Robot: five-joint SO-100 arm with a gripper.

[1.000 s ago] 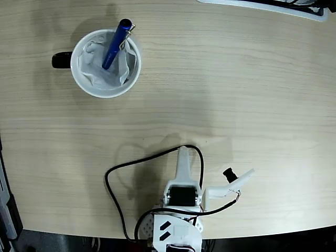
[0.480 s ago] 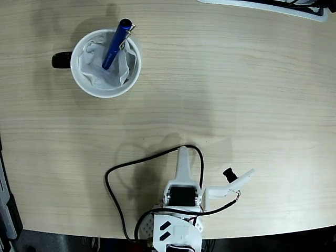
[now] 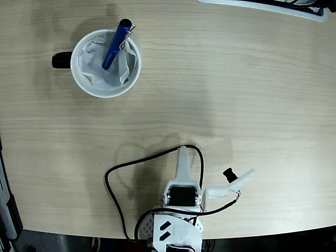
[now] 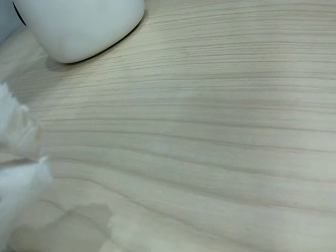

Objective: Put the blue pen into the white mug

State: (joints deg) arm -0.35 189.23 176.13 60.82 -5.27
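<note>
One arm (image 3: pixel 181 210) is sitting folded at the 6 o'clock edge of the wooden table (image 3: pixel 236 94) in the fixed view, its white base and links bunched together with a black cable (image 3: pixel 113 189) looping out toward 8 o'clock. The gripper (image 3: pixel 181 157) is pointing toward 12 o'clock, and one white finger is showing as a single narrow tip — whether the jaws are standing open or closed cannot be told from this angle. Nothing is being held between them that the pictures show.

The white mug (image 3: pixel 84 81) is standing upright toward 10 o'clock of the fixed view, well apart from the arm. Its black handle (image 3: pixel 61 60) is projecting toward 9 o'clock. Crumpled white paper (image 3: pixel 94 65) is lining the inside.

The blue pen (image 3: pixel 115 44) is resting inside the mug, tilted. Its lower end is sinking into the paper lining near the mug's centre, while its upper end with the silver clip (image 3: pixel 129 30) is leaning over the rim at about 1 o'clock and projecting past it.

In the wrist view, the mug's white outer wall (image 4: pixel 84 23) is appearing at 11 o'clock, standing on the table's wood grain (image 4: pixel 210 131). A blurred white shape (image 4: pixel 16 178) is occupying the 8 o'clock edge — too close and too soft to identify.

A white-edged object (image 3: pixel 262 8) is lying along the 1 o'clock edge of the fixed view, mostly cut off.
</note>
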